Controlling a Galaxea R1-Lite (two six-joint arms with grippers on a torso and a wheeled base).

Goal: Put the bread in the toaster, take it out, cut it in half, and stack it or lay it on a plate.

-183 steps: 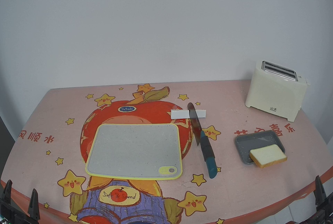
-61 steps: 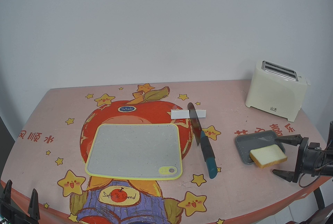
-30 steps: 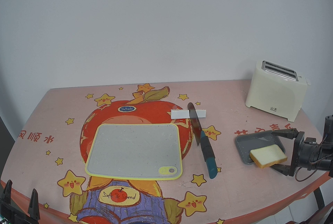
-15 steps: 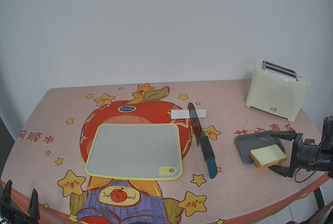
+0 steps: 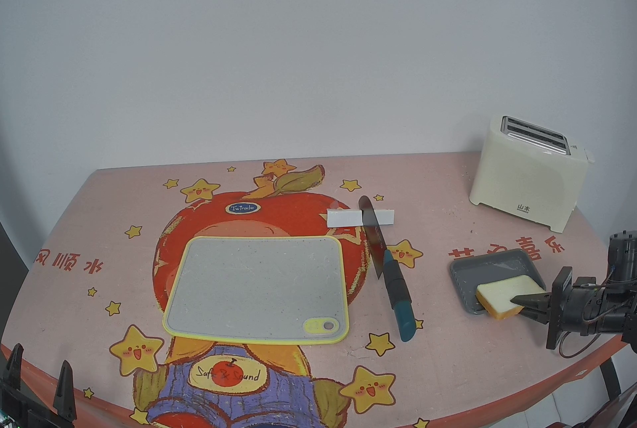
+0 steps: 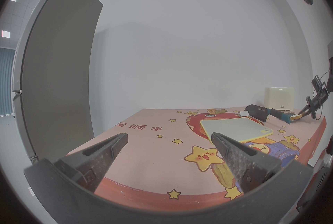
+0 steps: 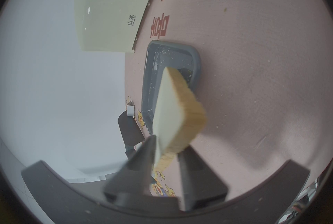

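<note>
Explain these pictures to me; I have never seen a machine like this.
This is a two-armed robot at a table. One picture looks down from its head; the other two come from cameras on its wrists. Each arm ends in a claw. The left claw is open, holding nothing, at the table's near edge. The right claw is shut on a bread slice at a grey tray. Also on the table: a cutting board, a knife beside it, and a toaster behind the tray.

Black arm (image 5: 597, 306), tapered jaws, thin cable (image 5: 572, 348)
</note>
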